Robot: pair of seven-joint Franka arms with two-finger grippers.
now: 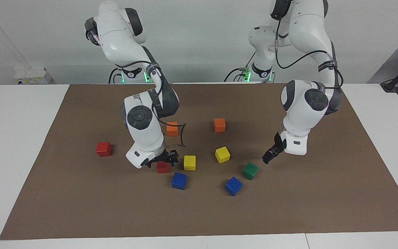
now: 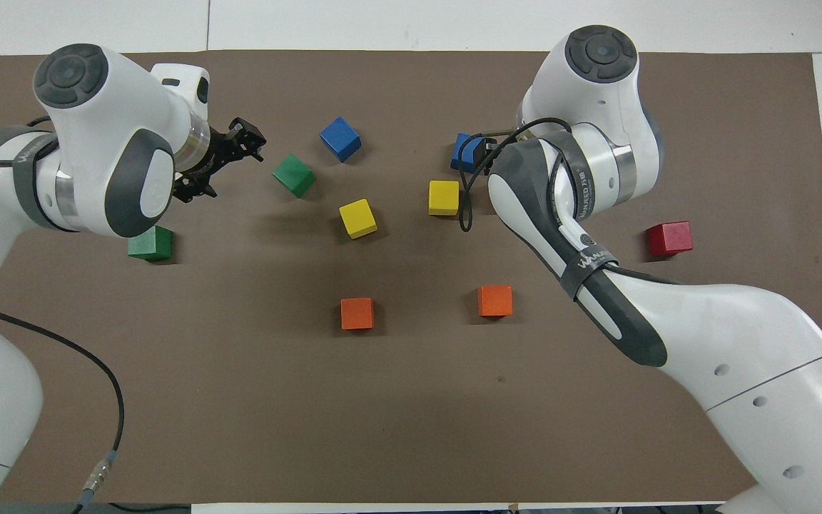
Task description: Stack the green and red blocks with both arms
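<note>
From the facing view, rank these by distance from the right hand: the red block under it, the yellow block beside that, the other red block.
From the right hand:
1. Red block, directly below it.
2. Yellow block, beside that red block.
3. Other red block, toward the right arm's end of the table.

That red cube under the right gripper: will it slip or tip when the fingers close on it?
The red cube looks glossy, so it may slip a little in a light pinch. Its flat faces and squat shape suggest it should slide rather than roll or tip. It appears rigid. The right gripper is open just above it.
</note>
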